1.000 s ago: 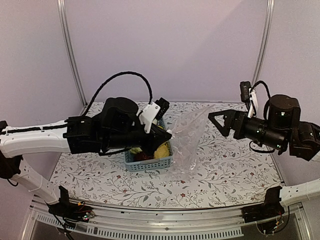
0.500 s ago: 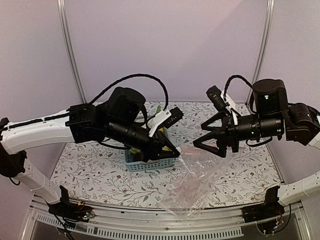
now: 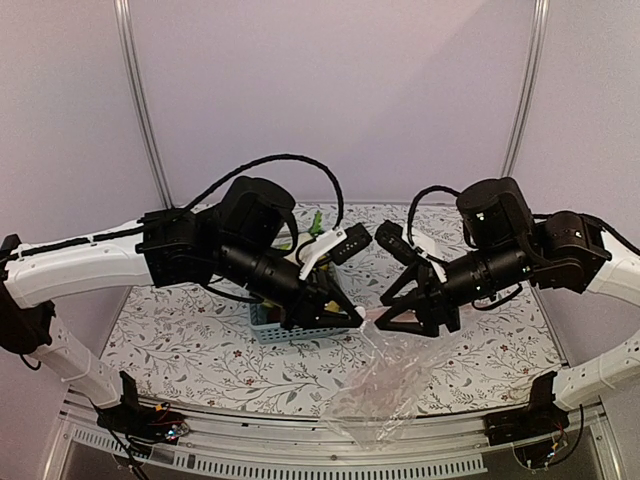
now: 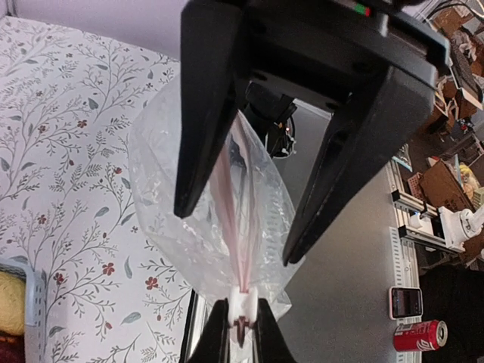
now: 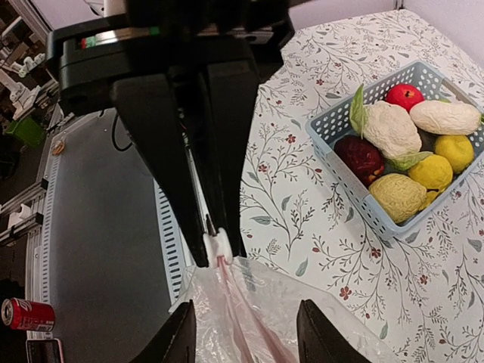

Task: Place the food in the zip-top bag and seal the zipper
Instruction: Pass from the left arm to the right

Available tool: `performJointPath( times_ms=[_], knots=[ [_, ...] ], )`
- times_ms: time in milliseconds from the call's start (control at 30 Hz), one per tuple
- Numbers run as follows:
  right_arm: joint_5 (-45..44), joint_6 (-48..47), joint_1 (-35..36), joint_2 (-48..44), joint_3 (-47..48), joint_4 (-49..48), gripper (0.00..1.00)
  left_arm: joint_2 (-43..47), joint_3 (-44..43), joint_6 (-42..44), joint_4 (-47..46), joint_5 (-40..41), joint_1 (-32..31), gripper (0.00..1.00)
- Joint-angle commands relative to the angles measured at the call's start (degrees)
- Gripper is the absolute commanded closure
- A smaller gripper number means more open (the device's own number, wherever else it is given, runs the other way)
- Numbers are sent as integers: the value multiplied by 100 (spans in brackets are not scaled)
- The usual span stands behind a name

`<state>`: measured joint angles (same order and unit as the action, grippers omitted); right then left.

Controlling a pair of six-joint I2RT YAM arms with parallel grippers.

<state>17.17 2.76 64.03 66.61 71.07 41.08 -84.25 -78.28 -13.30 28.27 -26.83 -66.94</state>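
From above, the left pincer (image 3: 355, 318) and right pincer (image 3: 405, 322) meet tip to tip over the near half of the desk (image 3: 480, 350). The clear bag (image 3: 385, 390) hangs from the point between them and sags past the desk's near edge. The basket (image 3: 262, 322) sits just behind the left arm, mostly hidden.

In the left wrist view, the left pincer (image 4: 240, 333) is clamped on a white tab at one end of the zip strip (image 4: 231, 204). The strip's long axis runs straight away from it, through the gap of the right pincer (image 4: 236, 236), which stands wide open astride the strip and holds nothing. A red can (image 4: 420, 335) lies on the floor, its lettering reading Coca-Cola.

In the right wrist view, the right pincer (image 5: 249, 333) gapes over the bag (image 5: 302, 318), with the left pincer (image 5: 215, 249) directly ahead. The toy food (image 5: 393, 128) lies in the basket (image 5: 393, 219), well off to one side. The right arm looks best placed to take the strip next.
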Motion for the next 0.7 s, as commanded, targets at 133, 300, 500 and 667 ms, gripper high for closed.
performJointPath(
  times_ms=[133,300,500,667],
  knots=[
    [73,187,-35,-186,-368,-277,86,222,269,-188,-455,54,157,92],
    [-70,415,-37,-459,-646,-765,100,447,709,-519,-977,473,241,45],
    [-153,631,-31,-652,-889,-1330,100,709,1410,-987,-2070,706,269,10],
    [-231,694,-31,-669,-909,-1451,100,559,1394,-1190,-2391,341,269,25]
  ],
)
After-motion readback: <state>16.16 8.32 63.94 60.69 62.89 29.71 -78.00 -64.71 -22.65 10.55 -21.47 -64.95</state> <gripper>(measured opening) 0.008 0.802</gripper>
